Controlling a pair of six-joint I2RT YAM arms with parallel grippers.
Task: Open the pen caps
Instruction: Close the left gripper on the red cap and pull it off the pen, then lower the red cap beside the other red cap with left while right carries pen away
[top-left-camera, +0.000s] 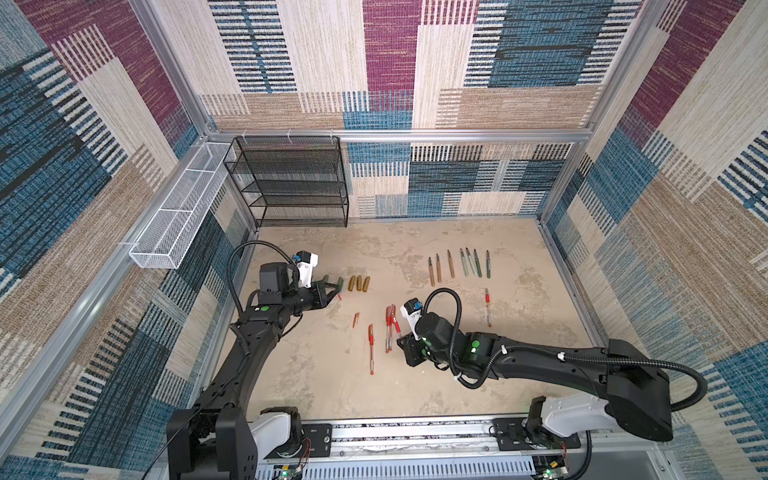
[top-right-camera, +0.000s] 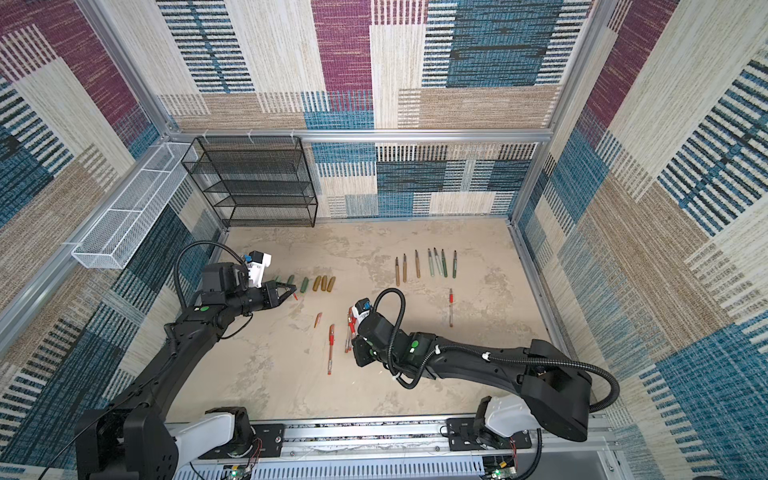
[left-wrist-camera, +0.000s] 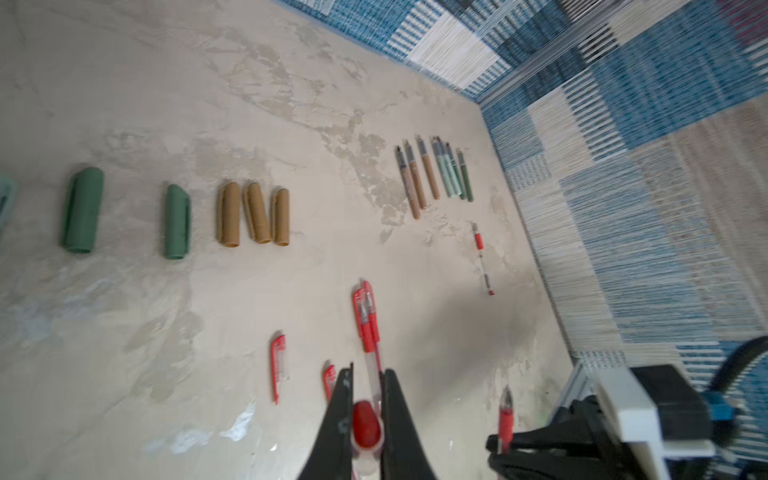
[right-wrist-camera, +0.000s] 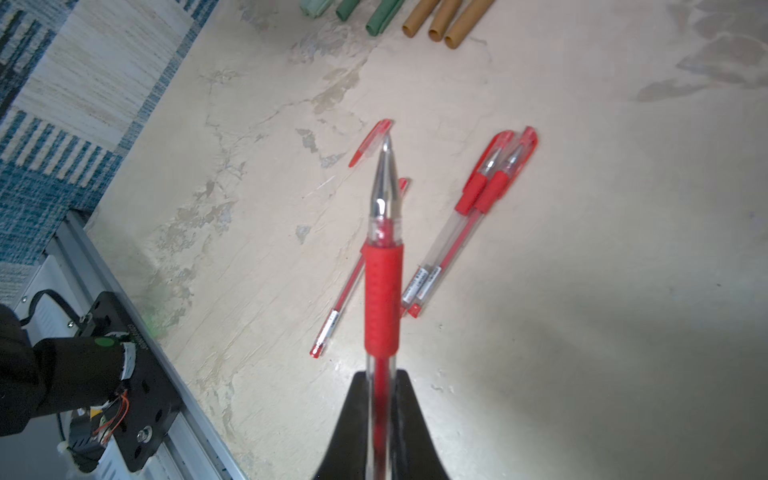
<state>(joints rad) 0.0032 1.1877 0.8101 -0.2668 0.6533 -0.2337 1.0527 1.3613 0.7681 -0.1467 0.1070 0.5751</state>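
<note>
My left gripper (left-wrist-camera: 369, 374) (top-left-camera: 336, 293) is shut on a small red pen cap (left-wrist-camera: 366, 422), seen end-on between its fingers, near the left caps. My right gripper (right-wrist-camera: 381, 374) (top-left-camera: 402, 338) is shut on the clear barrel of an uncapped red pen (right-wrist-camera: 383, 291), silver tip pointing away. Two dark green caps (left-wrist-camera: 82, 210) and three gold-brown caps (left-wrist-camera: 253, 214) lie in a row; a pale mint cap (left-wrist-camera: 6, 199) shows at the view's edge. A loose red cap (right-wrist-camera: 371, 142) (top-left-camera: 355, 320) lies on the table. Two capped red pens (right-wrist-camera: 478, 216) and a single capped one (top-left-camera: 370, 349) lie beneath my right gripper's pen.
Several uncapped brown and green pen barrels (top-left-camera: 459, 266) lie in a row at the back right, with one uncapped red pen (top-left-camera: 487, 307) in front of them. A black mesh shelf (top-left-camera: 291, 183) and a white mesh basket (top-left-camera: 174, 220) stand at the back left.
</note>
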